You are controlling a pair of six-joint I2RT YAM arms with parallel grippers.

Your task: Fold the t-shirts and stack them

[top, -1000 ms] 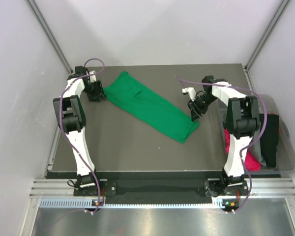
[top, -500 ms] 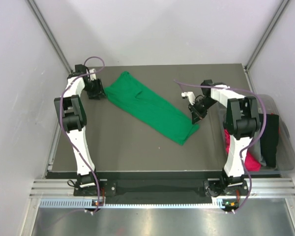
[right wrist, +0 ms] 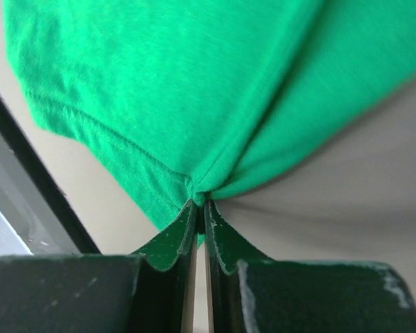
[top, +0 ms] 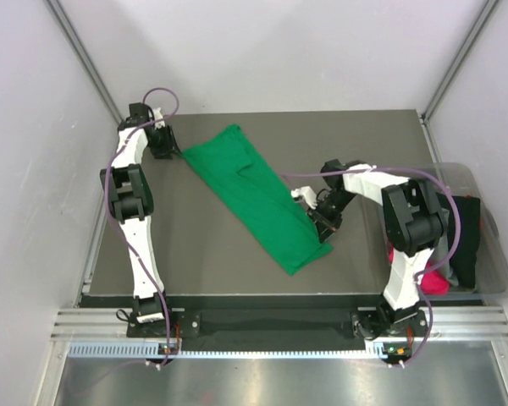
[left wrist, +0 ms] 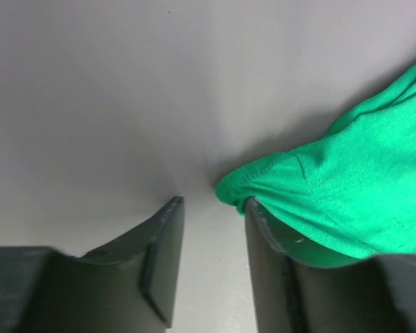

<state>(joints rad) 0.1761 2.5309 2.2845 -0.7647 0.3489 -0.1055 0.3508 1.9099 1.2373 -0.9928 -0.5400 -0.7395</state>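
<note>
Plainly the work is under way: the green shirt already lies flat, folded lengthwise, and is being turned straight. It lies as a long, smoothly folded band slanting across the bench, from near the far left corner down towards the near right. Its sleeves and collar cannot be made out.

The right hand is closed tight on a pinch of cloth at the band's right edge, near its lower end. The wrist view shows a hemmed edge gathered to a point between the fingertips. The left hand sits at the shirt's far-left tip with its jaws apart and bare bench between them — the hem touches one finger but is not caught.

Next, by the look of it, the left hand needs to work a finger under that hem and close on it. Both hands could then turn the folded shirt and lay it straight. The cloth is thin, soft and bright green, and will likely drag and crease rather than slide cleanly.

A pink shirt and a black shirt lie in the bin at the bench's right side — beside the right arm.
</note>
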